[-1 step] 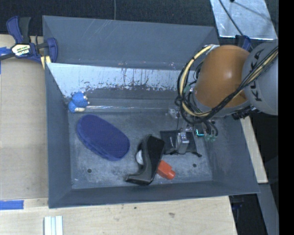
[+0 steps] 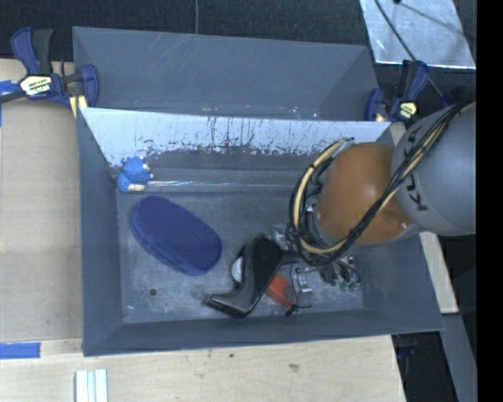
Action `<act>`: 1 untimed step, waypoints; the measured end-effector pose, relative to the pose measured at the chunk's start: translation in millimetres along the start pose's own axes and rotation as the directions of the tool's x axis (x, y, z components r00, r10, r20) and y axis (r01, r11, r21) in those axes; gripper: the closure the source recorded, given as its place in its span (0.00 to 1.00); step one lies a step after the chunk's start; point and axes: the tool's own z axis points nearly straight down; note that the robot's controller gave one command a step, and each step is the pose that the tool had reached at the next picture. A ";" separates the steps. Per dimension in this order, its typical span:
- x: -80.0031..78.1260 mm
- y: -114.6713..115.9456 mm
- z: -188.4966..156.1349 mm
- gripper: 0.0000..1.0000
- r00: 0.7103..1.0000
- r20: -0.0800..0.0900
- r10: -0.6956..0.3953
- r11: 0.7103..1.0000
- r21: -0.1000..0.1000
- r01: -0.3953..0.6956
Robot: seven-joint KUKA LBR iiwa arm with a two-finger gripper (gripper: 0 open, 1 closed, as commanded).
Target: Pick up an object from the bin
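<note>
One small orange thing at lower centre, just beside the gripper (open or closed, cannot tell), looks light and stiff; pinch its sides.

One piece of lettering can be partly read. It stands on the grey arm link, above and to the right of the gripper, past the orange cover. The letters are dark capitals, printed along the link so that they run tilted. A K can be made out, with what looks like a U beside it. Black and yellow cables cross the word, and the rest of it cannot be read.
</note>
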 end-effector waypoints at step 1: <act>-2.6 -0.9 -3.1 1.00 1.000 0.006 0.000 1.000 0.001 0.000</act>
